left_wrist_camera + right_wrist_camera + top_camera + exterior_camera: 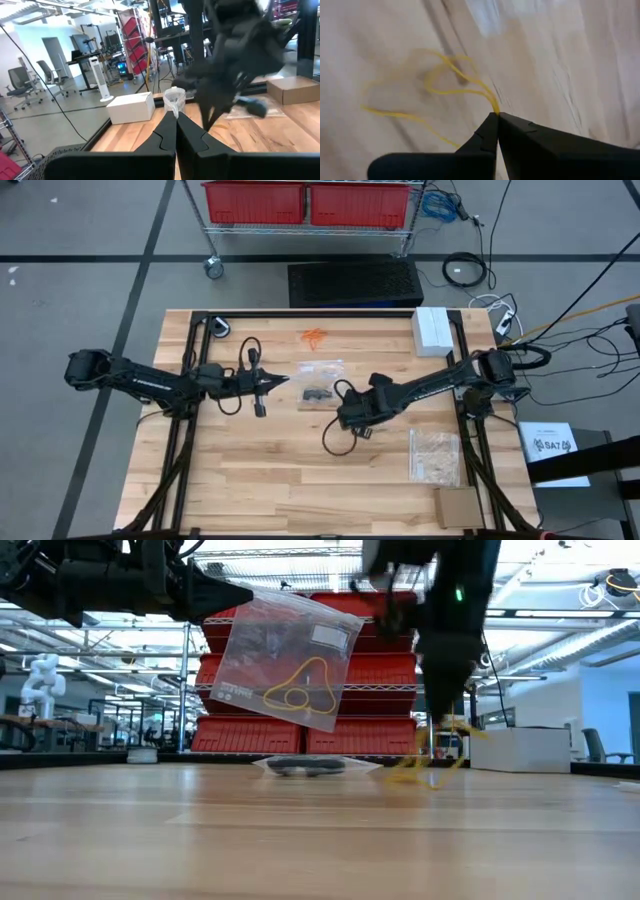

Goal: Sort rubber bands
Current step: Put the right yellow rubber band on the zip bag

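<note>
Two hands going at once: my left hand (235, 590) is pinching a clear bag (290, 660) up off the desk (260, 480), one yellow band (298, 688) inside. My right hand (496, 116) is pinching more yellow rubber bands (445, 85) just above the wood. They're dangling loose, so they could snag or slip out before reaching the bag.

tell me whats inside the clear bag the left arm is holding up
Inside the clear bag, held up by the left gripper, one yellow rubber band shows through the plastic. A white label covers one corner, so anything behind it is hidden.
</note>
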Robot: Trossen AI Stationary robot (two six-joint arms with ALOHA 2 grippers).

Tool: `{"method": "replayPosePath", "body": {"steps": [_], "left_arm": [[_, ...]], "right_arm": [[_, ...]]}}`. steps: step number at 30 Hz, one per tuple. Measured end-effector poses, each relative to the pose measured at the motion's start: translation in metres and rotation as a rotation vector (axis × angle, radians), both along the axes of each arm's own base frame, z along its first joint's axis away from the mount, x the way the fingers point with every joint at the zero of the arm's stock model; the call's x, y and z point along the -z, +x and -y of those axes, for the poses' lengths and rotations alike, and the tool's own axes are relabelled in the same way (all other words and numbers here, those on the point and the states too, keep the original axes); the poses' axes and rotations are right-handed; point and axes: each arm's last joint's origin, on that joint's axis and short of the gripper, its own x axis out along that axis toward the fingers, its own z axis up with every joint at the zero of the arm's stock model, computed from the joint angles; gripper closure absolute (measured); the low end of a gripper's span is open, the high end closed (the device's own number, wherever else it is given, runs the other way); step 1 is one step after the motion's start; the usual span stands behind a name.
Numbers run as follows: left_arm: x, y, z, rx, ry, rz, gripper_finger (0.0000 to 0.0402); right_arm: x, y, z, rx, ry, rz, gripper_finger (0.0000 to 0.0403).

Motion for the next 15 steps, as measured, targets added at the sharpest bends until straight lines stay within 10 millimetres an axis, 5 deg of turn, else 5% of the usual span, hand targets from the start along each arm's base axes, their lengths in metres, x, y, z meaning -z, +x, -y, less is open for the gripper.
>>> {"method": "replayPosePath", "body": {"steps": [7, 15], "left_arm": [[0.0, 0.0, 0.0, 0.0, -0.001, -0.001, 0.0401], [0.0, 0.0, 0.0, 0.0, -0.002, -0.002, 0.0401]], "right_arm": [[0.025, -0.017, 0.022, 0.093, -0.013, -0.093, 0.0394], [0.014, -0.015, 0.022, 0.05, 0.043, -0.089, 0.0309]]}}
